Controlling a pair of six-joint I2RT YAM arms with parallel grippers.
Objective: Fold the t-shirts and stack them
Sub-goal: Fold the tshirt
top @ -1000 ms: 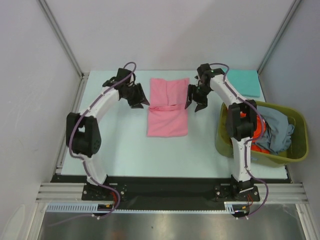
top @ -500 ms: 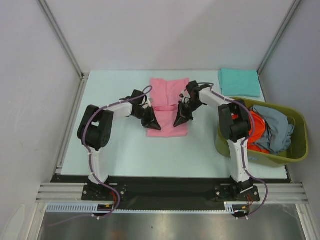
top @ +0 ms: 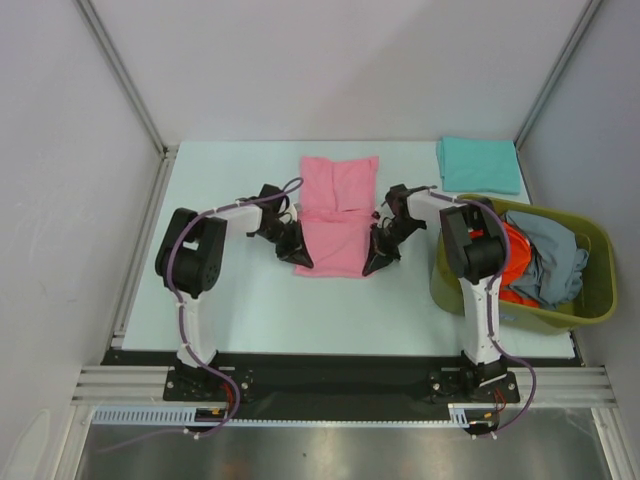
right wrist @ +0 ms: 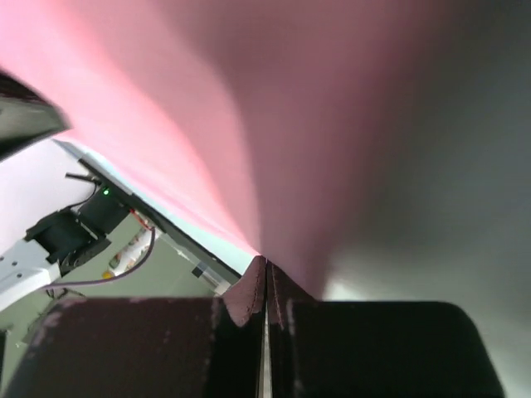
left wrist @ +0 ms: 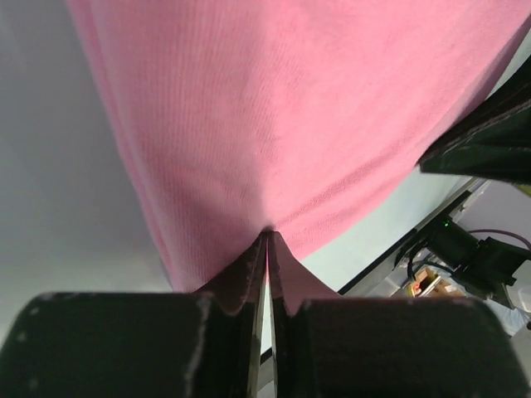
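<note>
Pale table (top: 230, 300), pink shirt (top: 335, 215) spread flat, left of the basket (top: 520, 315). Left gripper (top: 299, 259) is shut and pressing down on the shirt's near corner away from the basket. Right gripper (top: 372, 265) is pressing down on the near corner basket-side. Teal shirt (top: 478, 165) sits folded behind the basket.

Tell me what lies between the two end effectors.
The pink t-shirt spans the stretch between the left end effector and the right end effector, each pressing down on a near corner; the top view shows it.
</note>
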